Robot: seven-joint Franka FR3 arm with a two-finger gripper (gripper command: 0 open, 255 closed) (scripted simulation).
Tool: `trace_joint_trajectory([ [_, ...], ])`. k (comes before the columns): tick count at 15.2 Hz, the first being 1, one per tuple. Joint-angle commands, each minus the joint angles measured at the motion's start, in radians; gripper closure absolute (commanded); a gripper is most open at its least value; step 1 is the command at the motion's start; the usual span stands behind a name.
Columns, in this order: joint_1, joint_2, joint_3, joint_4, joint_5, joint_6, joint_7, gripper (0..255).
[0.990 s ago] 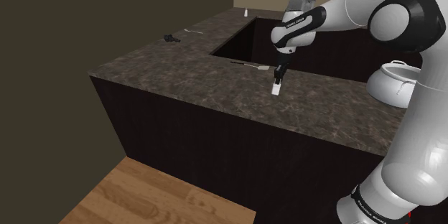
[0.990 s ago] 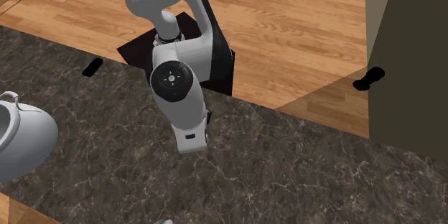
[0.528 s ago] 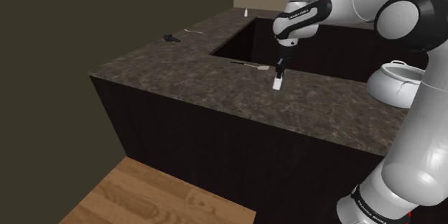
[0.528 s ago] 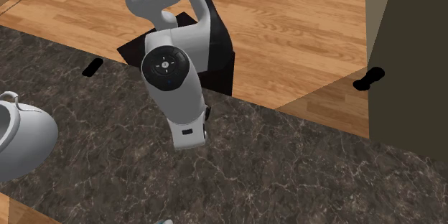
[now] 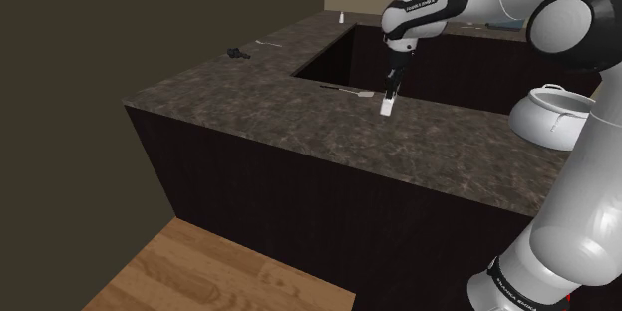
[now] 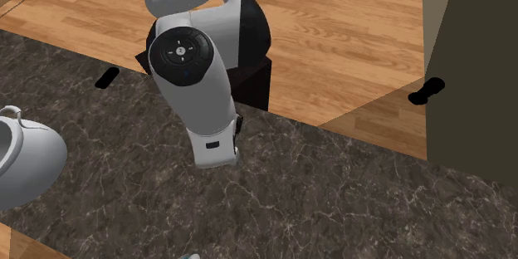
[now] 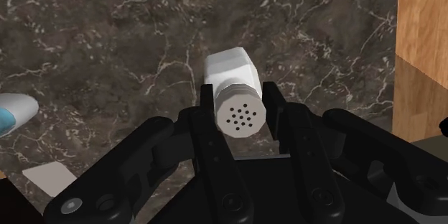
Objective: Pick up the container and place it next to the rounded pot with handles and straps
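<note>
White faceted shaker container (image 7: 230, 79) with perforated cap hangs upright, clamped at its cap end in the black tool (image 7: 240, 109), over the dark marbled table (image 5: 299, 125) near its recess (image 5: 334, 60) edge. Likely light, rigid, smooth; slippage possible.

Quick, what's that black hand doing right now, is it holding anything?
Hand: closed, holding the white shaker between its two fingers.

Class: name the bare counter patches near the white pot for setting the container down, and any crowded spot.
Bare: the countertop between the container and the white pot, out to the front edge. Crowded: beside the end effector, where a utensil lies.
</note>
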Motion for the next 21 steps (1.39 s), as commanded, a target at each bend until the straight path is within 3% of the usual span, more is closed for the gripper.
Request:
trace_joint_trajectory([
  [1, 0.0, -0.01, -0.001, 0.017, -0.004, -0.026, 0.001, 255],
  [21, -0.007, -0.015, -0.006, 0.28, -0.008, -0.294, 0.006, 255],
])
